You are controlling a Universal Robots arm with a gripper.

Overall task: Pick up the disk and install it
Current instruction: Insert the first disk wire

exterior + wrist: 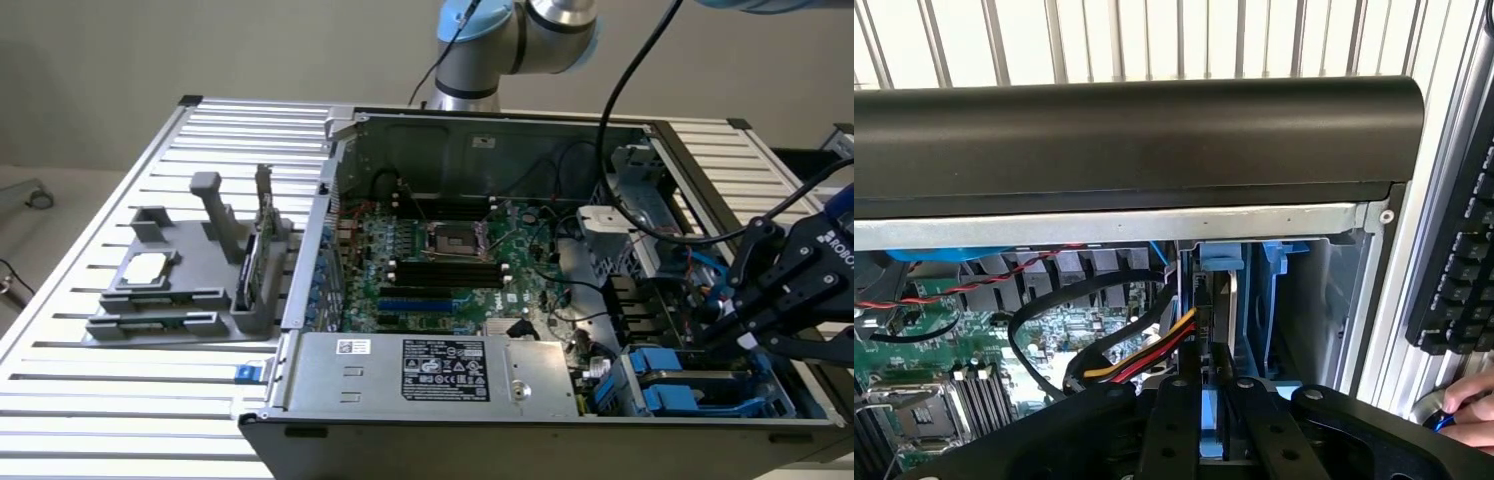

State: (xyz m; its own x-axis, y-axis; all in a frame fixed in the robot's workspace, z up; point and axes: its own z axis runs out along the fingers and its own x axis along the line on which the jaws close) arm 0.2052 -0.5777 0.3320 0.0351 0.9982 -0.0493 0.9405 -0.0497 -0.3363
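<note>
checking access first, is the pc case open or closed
Open: the computer case has no side panel on, so the motherboard and power supply lie exposed.

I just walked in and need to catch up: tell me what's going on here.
The robot arm's gripper is closed on the disk, holding it edge-on at the blue-railed drive bay in a corner of the open computer case. Whether the disk is seated yet cannot be told.
</note>
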